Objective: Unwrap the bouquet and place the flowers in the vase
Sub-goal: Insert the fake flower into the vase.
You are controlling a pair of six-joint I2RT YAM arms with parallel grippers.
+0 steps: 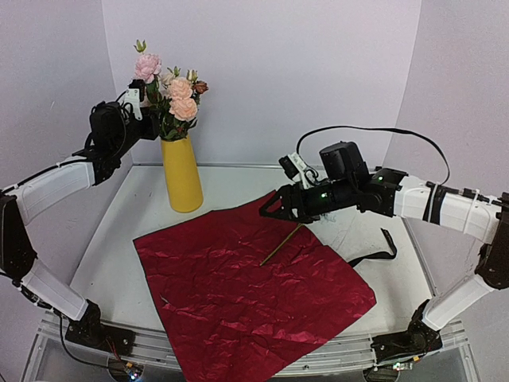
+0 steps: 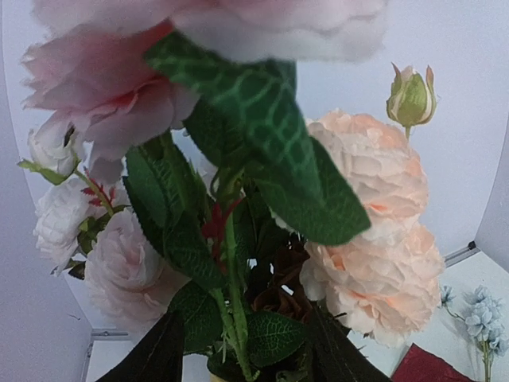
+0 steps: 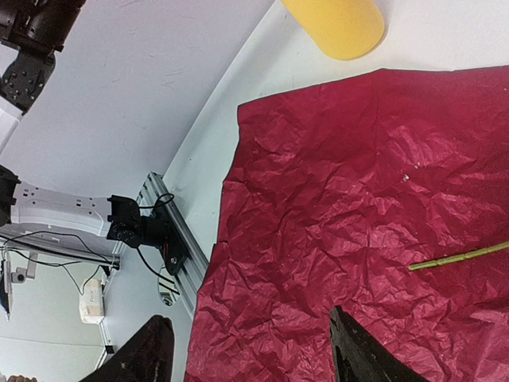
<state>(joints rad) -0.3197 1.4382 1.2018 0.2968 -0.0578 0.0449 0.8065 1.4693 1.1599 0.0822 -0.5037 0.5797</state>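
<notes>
Here the flowers [image 1: 179, 99] stand upright in the vase [image 1: 182, 175], left claw [image 2: 242, 354] and right claw [image 3: 248, 350] both released.

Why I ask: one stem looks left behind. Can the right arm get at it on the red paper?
Probably yes: the stem lies bare on the paper, and the right tool hangs open close by, nothing between.

Top external: high behind arm bases [image 1: 95, 330], looks down over whole counter [image 1: 139, 203] toward back wall [image 1: 262, 72]. Left wrist: very close on flowers [image 2: 374, 175]. Right wrist: looks down at wrapping paper [image 3: 334, 199], vase [image 3: 334, 24] foot; top view shares these.
</notes>
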